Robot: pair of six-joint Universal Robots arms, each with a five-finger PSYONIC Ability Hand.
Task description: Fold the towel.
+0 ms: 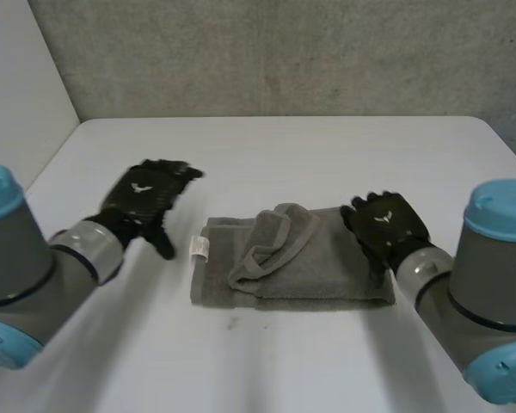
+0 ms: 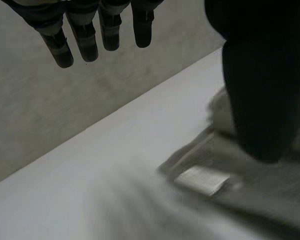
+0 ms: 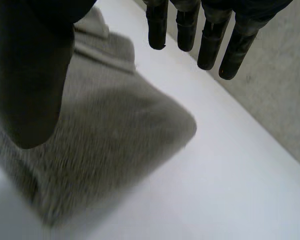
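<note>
Towel point(image 1: 301, 267) lies at the lower centre of the head view on the white table point(image 1: 284, 146), a grey oblong whose long axis runs left to right across the frame. It looks already doubled, but a loose flap point(image 1: 271, 245) sits rumpled on its top, left of the middle. A small white label point(image 1: 199, 248) sticks out at its left short edge.

The right hand point(image 1: 385, 225) is the nearer one. It sits at the towel's right short edge, over the upper right corner. In the right wrist view its fingers point(image 3: 210, 45) are straight and reach past that corner over bare table, while the thumb point(image 3: 30, 75) stands well apart over the cloth. The hand is wide open and grips nothing. The palm does not touch the cloth.

The left hand point(image 1: 142, 202) is in the left middle of the head view, off the towel and up and to the left of the label end. In the left wrist view its fingers point(image 2: 85, 42) are straight and the thumb point(image 2: 260, 90) is spread away from them, with the label below the thumb. It too is wide open and empty.

So the towel stretches between the two hands, one short edge toward each. Judging by this, a further fold would bring one short end over to the other. The right hand need only come down to the cloth and close, while the left must first come in to the label edge. The rumpled flap would likely need smoothing first.
</note>
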